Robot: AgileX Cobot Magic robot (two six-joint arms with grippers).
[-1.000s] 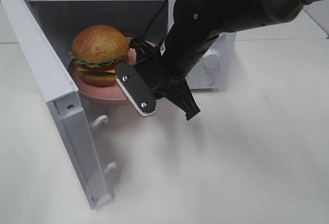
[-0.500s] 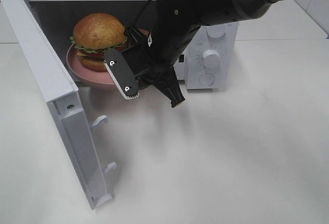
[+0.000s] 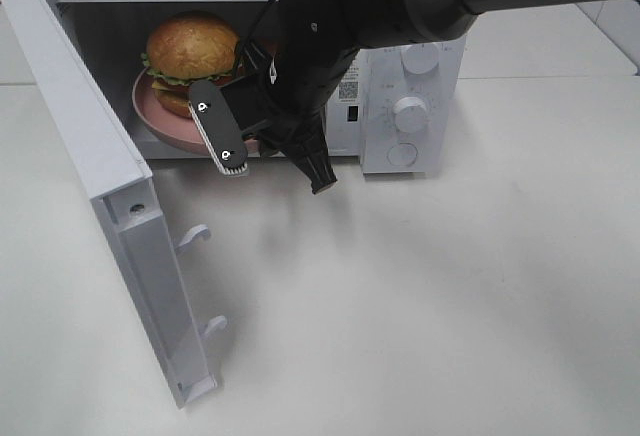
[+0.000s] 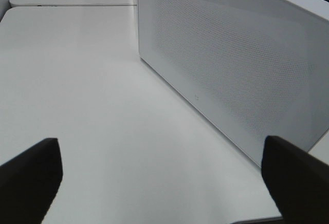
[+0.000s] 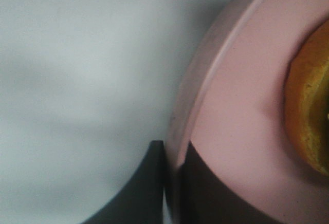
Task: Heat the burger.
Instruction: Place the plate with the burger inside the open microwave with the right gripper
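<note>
Right wrist | right fingers [image 5: 138, 193] clamp pink plate [image 5: 231, 106] rim; burger [image 5: 309, 116] on it, near them | left fingers [image 4: 28, 179] spread

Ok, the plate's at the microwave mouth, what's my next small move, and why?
Probably ease the plate a little deeper before letting go. The right pincer is clamped on its rim, and in the high view the near rim looks about level with the front opening of the microwave, with the burger on it. Released here, it might block the door.
</note>
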